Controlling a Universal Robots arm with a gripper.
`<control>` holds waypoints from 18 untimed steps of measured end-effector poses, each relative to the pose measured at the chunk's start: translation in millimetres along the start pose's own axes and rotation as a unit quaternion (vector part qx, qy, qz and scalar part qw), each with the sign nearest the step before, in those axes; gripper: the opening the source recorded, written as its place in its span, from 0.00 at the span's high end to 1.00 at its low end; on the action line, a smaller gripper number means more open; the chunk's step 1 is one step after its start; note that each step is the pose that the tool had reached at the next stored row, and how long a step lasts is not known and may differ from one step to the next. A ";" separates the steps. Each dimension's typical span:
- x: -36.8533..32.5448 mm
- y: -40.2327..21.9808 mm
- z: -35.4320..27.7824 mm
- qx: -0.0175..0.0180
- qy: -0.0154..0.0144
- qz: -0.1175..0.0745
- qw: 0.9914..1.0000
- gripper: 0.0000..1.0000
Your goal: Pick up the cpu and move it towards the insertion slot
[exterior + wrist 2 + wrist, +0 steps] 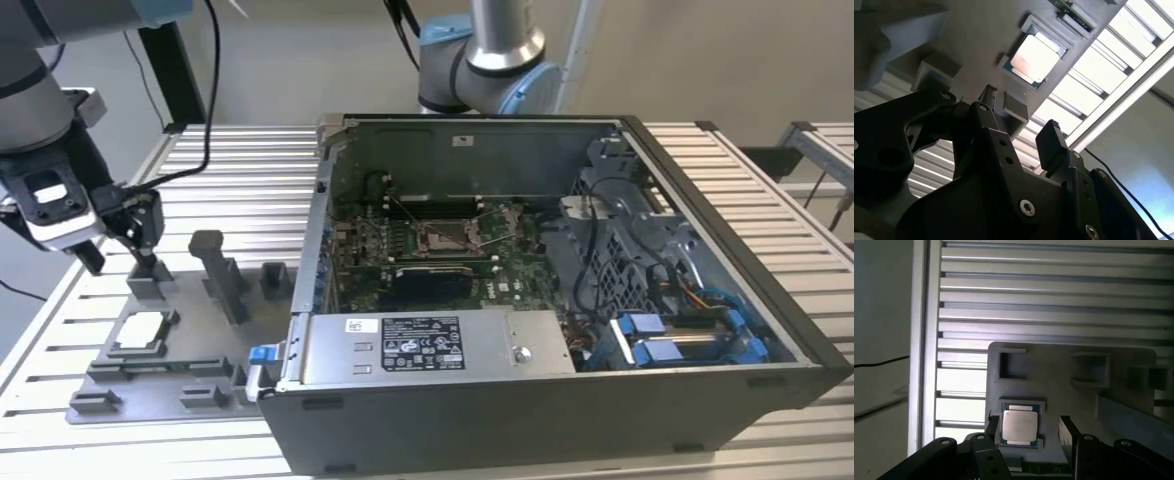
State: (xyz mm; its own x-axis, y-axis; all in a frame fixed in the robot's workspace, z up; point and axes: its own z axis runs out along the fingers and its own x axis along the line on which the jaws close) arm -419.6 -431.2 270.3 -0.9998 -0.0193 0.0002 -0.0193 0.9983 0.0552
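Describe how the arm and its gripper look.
The arm is round silver-grey tubing with pale blue joint caps; black cables trail beside it. The gripper is matte black with a light panel on its body. In both wrist views its two blocky black fingers have ridged tips, and hex screws stud the housing.

The cpu (1019, 426) was silvery-white, the fixture (187, 342) plain grey. The surface (240, 190) showed silver ribbed stripes; the circuit board (354, 240) was green.
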 end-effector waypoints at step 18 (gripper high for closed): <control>1.5 -15.2 30.5 0.000 0.000 0.004 1.000 0.00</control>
State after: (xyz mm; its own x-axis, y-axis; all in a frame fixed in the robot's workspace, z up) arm -420.8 -444.7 239.0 -0.9999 -0.0107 0.0006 -0.0106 0.9984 0.0550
